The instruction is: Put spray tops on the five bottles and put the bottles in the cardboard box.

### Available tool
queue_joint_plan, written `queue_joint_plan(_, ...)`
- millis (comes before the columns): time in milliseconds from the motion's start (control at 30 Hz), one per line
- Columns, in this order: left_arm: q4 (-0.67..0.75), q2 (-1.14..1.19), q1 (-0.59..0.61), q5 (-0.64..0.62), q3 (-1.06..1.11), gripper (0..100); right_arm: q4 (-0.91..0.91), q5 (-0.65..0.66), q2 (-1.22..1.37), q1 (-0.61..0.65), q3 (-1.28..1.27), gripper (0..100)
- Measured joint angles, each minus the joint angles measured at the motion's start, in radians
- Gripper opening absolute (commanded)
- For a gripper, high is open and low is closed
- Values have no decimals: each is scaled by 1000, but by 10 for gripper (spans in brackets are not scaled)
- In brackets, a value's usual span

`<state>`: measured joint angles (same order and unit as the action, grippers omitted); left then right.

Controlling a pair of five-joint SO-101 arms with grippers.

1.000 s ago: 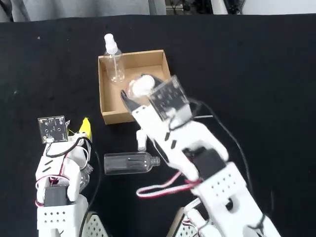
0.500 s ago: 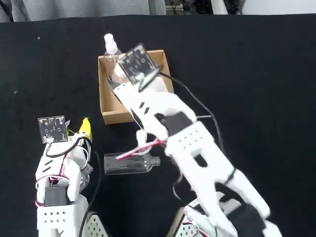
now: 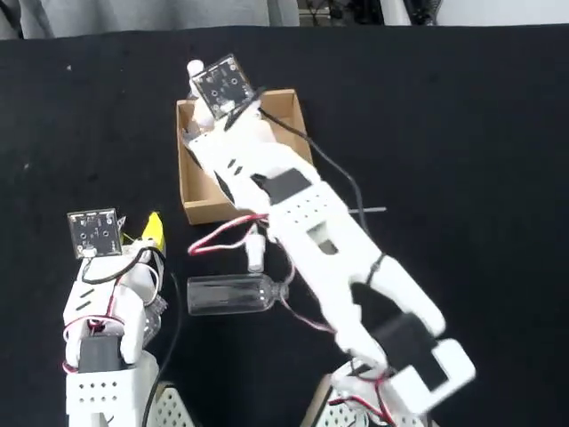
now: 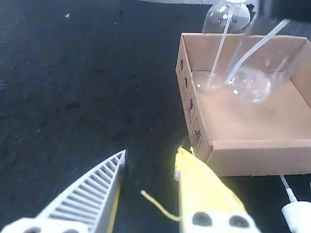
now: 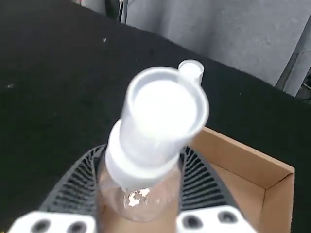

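One capped bottle [image 5: 148,145]: I am holding it upright by the body just under its spray top [image 5: 163,109], so the top is staying clear of my fingers and the base is going into the box first.
Right pincer [image 5: 144,155]: I am clamping both ribbed fingers against the clear sides of this bottle, closed only as far as its width allows.
Bottle to pincer: it is sitting squarely between my fingers, neck rising above them, base hanging below them inside the box walls; I cannot tell whether it is touching the box floor.
Cardboard box [image 3: 191,210]: I am reaching my right arm across it toward its far corner, because that is where the finished bottles are going.
Second bottle [image 4: 216,46]: it is standing capped in that far corner, just beside the one I am carrying, so I am judging the gap to be tight.
Loose spray top [image 3: 256,255]: it is lying on the table [image 3: 462,133] between the box and the open bottle [image 3: 229,294], which is lying on its side uncapped, waiting for a top.
Left pincer [image 4: 150,154]: I am resting it partly open and empty, near the box's front wall.
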<state>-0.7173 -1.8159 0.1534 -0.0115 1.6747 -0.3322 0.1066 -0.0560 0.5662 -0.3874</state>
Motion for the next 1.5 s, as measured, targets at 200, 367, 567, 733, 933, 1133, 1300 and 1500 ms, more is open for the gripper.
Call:
queue_joint_plan(200, 0, 0, 0, 0, 0, 155, 0, 0, 114, 0, 77, 15)
queue_joint_plan(367, 0, 0, 0, 0, 0, 155, 3, 0, 195, 0, 130, 15)
queue_joint_plan(567, 0, 0, 0, 0, 0, 155, 3, 0, 279, 0, 190, 15)
queue_joint_plan(733, 0, 0, 0, 0, 0, 155, 3, 0, 348, 0, 227, 15)
queue_joint_plan(933, 0, 0, 0, 0, 0, 155, 3, 0, 436, 0, 288, 15)
queue_joint_plan(1133, 0, 0, 0, 0, 0, 155, 3, 0, 485, 0, 341, 16)
queue_joint_plan(1300, 0, 0, 0, 0, 0, 155, 21, 0, 488, 0, 345, 16)
queue_joint_plan(1500, 0, 0, 0, 0, 0, 155, 32, 0, 488, -5, 345, 16)
